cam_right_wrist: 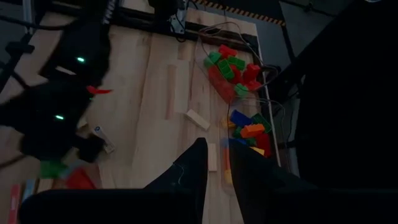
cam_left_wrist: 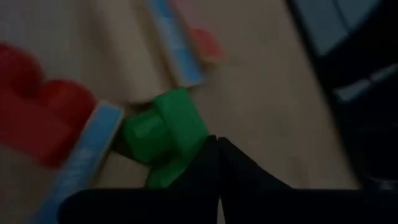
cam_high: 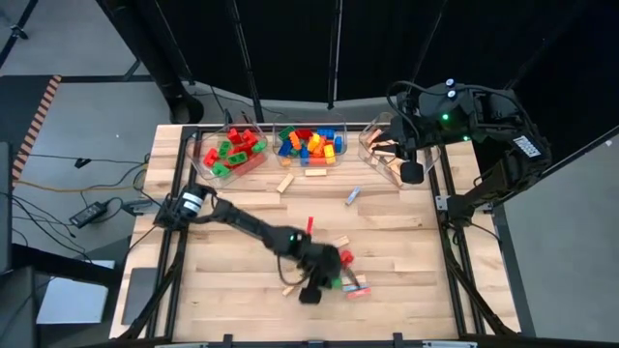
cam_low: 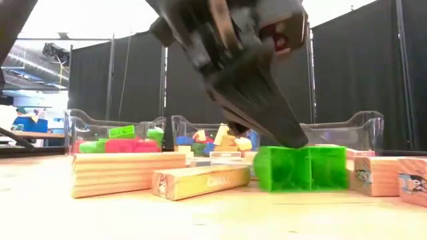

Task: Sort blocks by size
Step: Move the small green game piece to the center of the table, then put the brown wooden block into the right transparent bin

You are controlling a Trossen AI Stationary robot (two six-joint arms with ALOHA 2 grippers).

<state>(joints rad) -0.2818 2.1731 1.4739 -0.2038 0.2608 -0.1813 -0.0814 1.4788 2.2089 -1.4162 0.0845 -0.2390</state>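
The blocks lie scattered on the wooden table. A green studded block (cam_high: 336,283) (cam_low: 300,167) (cam_left_wrist: 165,134) sits flat near the table's near edge, next to a red block (cam_high: 346,259) and tan wooden bars (cam_low: 127,173). My left gripper (cam_high: 327,278) (cam_low: 293,139) (cam_left_wrist: 217,144) is shut, its tips at the green block. My right gripper (cam_high: 411,172) (cam_right_wrist: 216,163) hangs high over the far right bin. Its fingers stand a narrow gap apart with nothing between them. My left gripper's shut fingertips (cam_low: 288,133) meet the green block at its upper edge (cam_low: 293,149) (cam_left_wrist: 194,144). They slant down from the table's left and far side. The block rests flat on the table, beside the fingers and not between them.
Three clear bins stand along the far edge: one with red and green blocks (cam_high: 232,150), one with mixed colours (cam_high: 309,143), one with wooden bars (cam_high: 385,150). Loose bars (cam_high: 285,184) (cam_high: 315,173), a bluish bar (cam_high: 354,195) and a red piece (cam_high: 309,224) lie mid-table.
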